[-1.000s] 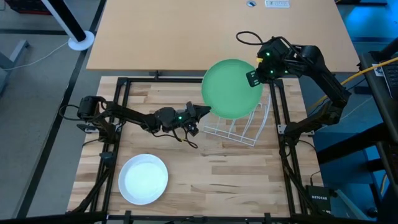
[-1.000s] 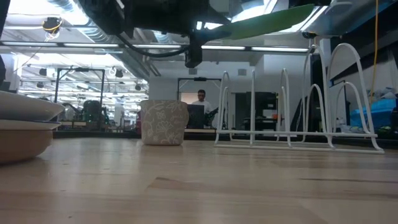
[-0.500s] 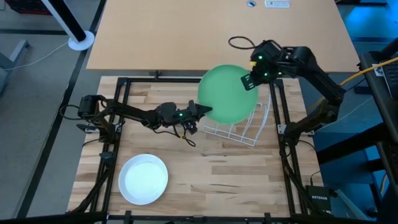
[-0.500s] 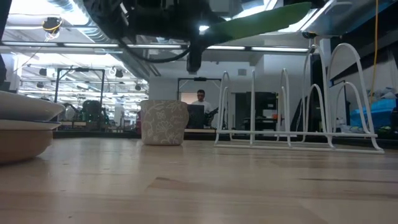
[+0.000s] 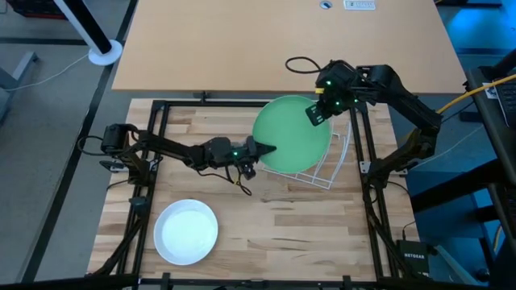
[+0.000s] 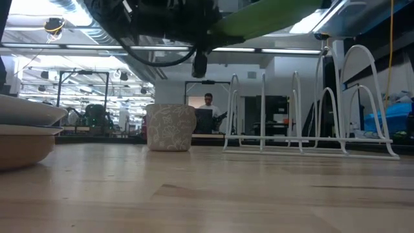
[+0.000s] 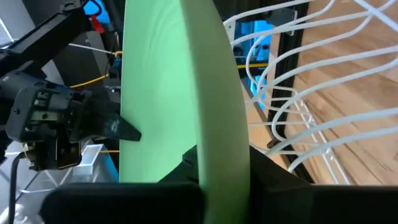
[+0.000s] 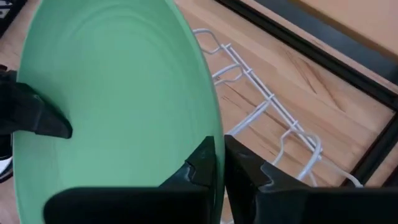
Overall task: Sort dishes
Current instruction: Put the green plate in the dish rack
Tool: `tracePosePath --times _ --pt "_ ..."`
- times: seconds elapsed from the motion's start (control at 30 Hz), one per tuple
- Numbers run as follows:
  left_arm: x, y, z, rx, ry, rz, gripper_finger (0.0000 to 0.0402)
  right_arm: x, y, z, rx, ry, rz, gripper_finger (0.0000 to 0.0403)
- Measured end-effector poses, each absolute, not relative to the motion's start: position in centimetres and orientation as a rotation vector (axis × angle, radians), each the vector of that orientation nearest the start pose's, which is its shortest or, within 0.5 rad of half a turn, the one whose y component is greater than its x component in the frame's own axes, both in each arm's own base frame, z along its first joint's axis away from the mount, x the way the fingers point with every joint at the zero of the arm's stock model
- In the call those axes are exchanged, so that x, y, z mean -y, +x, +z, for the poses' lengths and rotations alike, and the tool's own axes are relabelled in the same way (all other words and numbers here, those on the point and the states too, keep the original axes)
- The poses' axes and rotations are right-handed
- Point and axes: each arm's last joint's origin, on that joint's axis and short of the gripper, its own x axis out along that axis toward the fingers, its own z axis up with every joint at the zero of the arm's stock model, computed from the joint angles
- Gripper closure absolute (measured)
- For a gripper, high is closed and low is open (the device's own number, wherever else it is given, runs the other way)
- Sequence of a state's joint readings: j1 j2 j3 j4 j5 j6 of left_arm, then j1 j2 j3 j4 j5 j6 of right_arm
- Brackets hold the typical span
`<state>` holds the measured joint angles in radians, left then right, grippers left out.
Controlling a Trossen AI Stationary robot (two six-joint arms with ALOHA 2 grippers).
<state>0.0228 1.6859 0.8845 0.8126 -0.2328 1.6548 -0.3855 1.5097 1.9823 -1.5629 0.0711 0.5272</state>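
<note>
A green plate (image 5: 292, 134) hangs in the air between both arms, above the white wire rack (image 5: 321, 167). My left gripper (image 5: 264, 149) is shut on the plate's left side and my right gripper (image 5: 316, 114) on its far right side. In the low view the green plate (image 6: 272, 14) shows tilted, high over the rack (image 6: 310, 129). A white plate (image 5: 186, 231) lies near the table's near left corner; in the low view this white plate (image 6: 22, 111) rests on a brown-orange one (image 6: 19, 145). No dark blue plate shows. My left gripper pinches the green plate's rim (image 7: 214, 124) between its two fingers, one finger on each face, coming level from the table's left. The plate is lifted clear. My right gripper pinches the opposite rim (image 8: 208, 118) the same way, one finger on each face, coming from the table's far right.
A small grey patterned cup (image 6: 171, 127) stands on the table left of the rack in the low view. A black frame (image 5: 157, 137) runs around the wooden table top. A person (image 6: 208, 107) sits far off in the room behind.
My right gripper has moved toward the table's left and near edges, carrying its side of the green plate along. The plate has shifted the same way over the rack, while my left gripper has stayed almost in place. My right gripper has kept its hold, and my left gripper has just closed on the plate.
</note>
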Motion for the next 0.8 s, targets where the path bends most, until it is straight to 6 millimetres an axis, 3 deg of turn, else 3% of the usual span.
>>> tracePosePath --times 0.47,0.63,0.8 --pt "0.3 35.9 23.4 -0.175 1.574 0.213 0.0372 9.2 22.7 45.0 -0.901 0.657 -0.602 0.03" --pt "1.0 35.9 23.4 -0.154 1.483 0.209 0.0372 9.2 22.2 45.9 -0.904 0.507 -0.582 0.0293" --pt "2.1 35.9 23.4 -0.117 1.386 0.19 0.0372 9.4 21.2 47.5 -0.87 0.29 -0.708 0.0293"
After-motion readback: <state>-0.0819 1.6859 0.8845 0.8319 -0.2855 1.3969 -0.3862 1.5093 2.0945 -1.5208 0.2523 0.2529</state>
